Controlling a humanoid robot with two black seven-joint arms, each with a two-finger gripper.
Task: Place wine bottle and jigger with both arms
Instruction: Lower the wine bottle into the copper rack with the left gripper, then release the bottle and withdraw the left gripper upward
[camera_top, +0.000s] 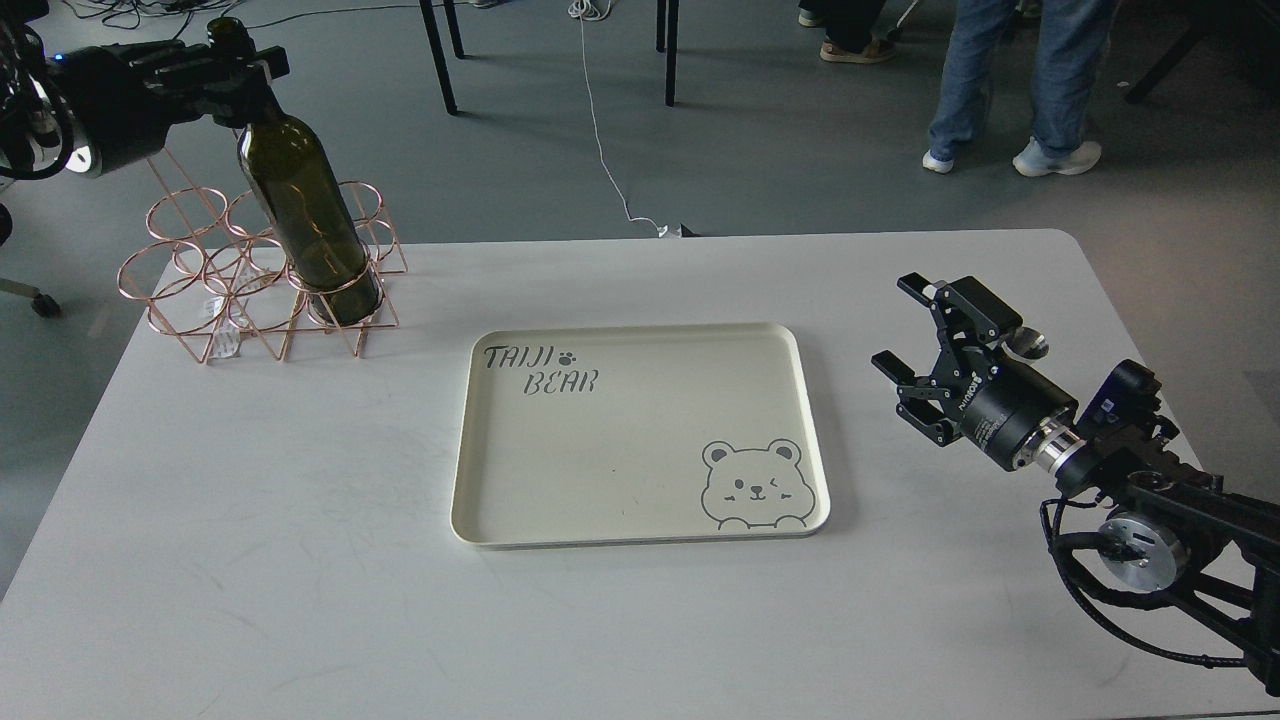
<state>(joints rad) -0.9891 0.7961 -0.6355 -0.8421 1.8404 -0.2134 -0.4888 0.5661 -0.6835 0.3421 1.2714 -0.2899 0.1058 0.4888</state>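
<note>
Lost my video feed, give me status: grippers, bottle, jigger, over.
Left gripper shut on wine bottle neck, bottle tilted in copper wire rack. Right gripper open, empty. Jigger mostly hidden behind it. Tray bare.

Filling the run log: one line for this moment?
left gripper: shut on dark green glass wine bottle in copper wire rack | right gripper: open

Single head view, high vantage, looking forward and down over white table (300, 560). Table fills lower two-thirds of frame, far edge across upper third; grey floor (760, 150) beyond. Cream tray (640, 525) near centre, mid-distance. Left arm (110, 100) enters upper left; right arm (1150, 500) enters lower right, close to lens. No second view to compare.
</note>
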